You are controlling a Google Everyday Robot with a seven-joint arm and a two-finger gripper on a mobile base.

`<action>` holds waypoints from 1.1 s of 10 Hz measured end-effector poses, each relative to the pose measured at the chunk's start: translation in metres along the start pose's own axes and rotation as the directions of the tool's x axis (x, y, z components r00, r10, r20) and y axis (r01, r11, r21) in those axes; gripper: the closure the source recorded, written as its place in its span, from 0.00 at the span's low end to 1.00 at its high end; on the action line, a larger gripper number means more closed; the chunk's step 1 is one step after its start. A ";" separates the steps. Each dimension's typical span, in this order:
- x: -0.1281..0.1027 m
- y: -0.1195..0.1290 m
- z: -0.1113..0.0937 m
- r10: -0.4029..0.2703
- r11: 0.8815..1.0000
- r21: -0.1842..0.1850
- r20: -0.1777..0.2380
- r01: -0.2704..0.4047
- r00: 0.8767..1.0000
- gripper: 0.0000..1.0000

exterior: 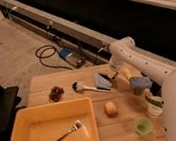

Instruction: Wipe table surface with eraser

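Note:
The light-brown wooden plank table surface (87,103) fills the lower middle of the camera view. The eraser (126,73), a small tan oblong block, lies at the table's far right, just right of my wrist. My gripper (111,75) hangs from the white arm (129,53) and is low over the table, at the right edge of a blue-grey flat sheet (102,82). It stands between that sheet and the eraser. Nothing shows in its grasp.
A yellow tray (19,122) with a utensil in it sits front left. On the table are dark grapes (56,93), a white-handled brush (83,88), a blue block (140,82), an orange fruit (110,108), a green cup (143,125) and a can (154,105). Cables lie on the floor behind.

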 end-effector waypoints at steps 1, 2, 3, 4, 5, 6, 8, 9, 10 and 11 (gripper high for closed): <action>0.010 -0.007 -0.002 0.014 1.000 0.009 -0.018 -0.014 1.000 1.00; 0.019 -0.016 -0.003 0.036 0.999 0.025 -0.036 -0.035 0.999 1.00; 0.026 -0.029 -0.001 0.058 0.997 0.046 -0.051 -0.056 0.997 1.00; 0.026 -0.037 0.002 0.070 0.996 0.056 -0.053 -0.067 0.996 1.00; 0.020 -0.044 0.007 0.078 0.995 0.065 -0.050 -0.074 0.996 1.00; 0.012 -0.045 0.011 0.076 0.995 0.067 -0.042 -0.073 0.996 1.00; -0.005 -0.040 0.018 0.065 0.996 0.064 -0.018 -0.063 0.998 1.00; -0.016 -0.033 0.020 0.054 0.997 0.058 -0.004 -0.053 0.999 1.00; -0.023 -0.026 0.022 0.043 0.998 0.052 0.005 -0.044 0.999 1.00; -0.024 -0.022 0.019 0.038 0.998 0.046 0.010 -0.038 0.999 1.00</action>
